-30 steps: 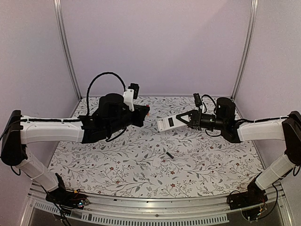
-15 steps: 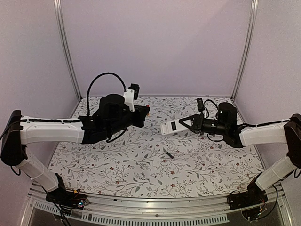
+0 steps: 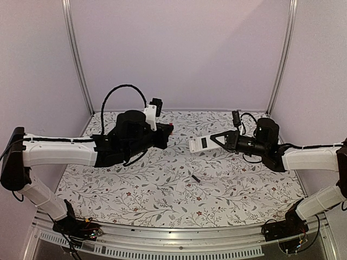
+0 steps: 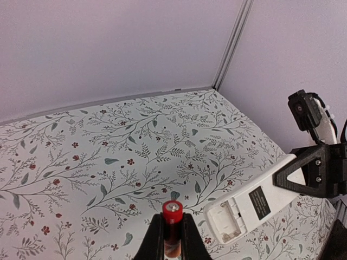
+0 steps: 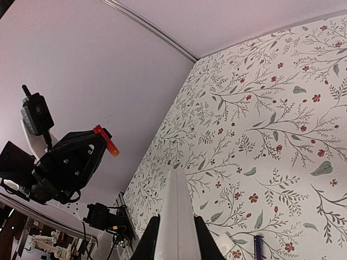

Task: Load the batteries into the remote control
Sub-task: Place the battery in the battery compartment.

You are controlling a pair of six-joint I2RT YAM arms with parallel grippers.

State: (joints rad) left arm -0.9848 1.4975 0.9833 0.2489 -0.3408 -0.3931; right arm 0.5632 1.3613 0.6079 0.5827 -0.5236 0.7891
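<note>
My left gripper is shut on a red battery, held above the table's far middle. In the left wrist view the battery stands end-on between the jaws of my left gripper. My right gripper is shut on the remote control, white back up. Its open, empty battery bay faces the left wrist camera, to the right of the battery and apart from it. In the right wrist view the remote shows edge-on. A second, dark battery lies on the table.
A small white battery cover lies on the flowered cloth beside the loose battery; both show in the right wrist view, the cover and the battery. Lilac walls and metal corner posts enclose the table.
My right gripper has drawn the remote a little to the right, away from the left gripper. The left gripper with its battery has shifted only slightly.
</note>
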